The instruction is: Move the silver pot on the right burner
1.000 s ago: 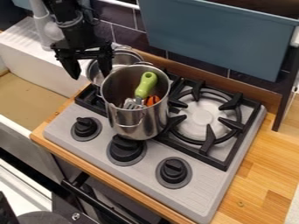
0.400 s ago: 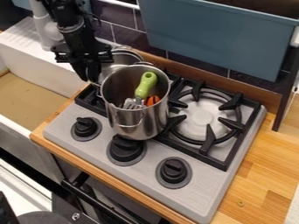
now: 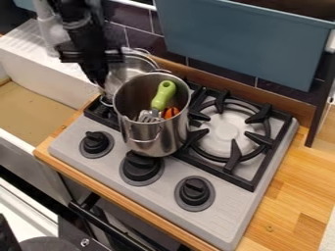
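Note:
The black gripper (image 3: 100, 83) hangs at the upper left, its fingers together on the left edge of a smaller silver pot (image 3: 131, 66). That pot is behind and left of a tall silver pot (image 3: 140, 136), which hides part of it. The tall pot stands upright left of the right burner (image 3: 226, 133) and holds a green-handled utensil (image 3: 163, 95) and something orange. No pot is on the right burner.
Three black knobs line the stove's (image 3: 157, 198) front edge. A white sink (image 3: 46, 63) lies to the left, a blue-grey panel (image 3: 245, 41) hangs behind, and wooden counter (image 3: 294, 186) extends to the right.
The gripper's fingers, spread apart at first, have come together at the smaller pot's left edge. That pot has shifted slightly; the tall pot has stayed put.

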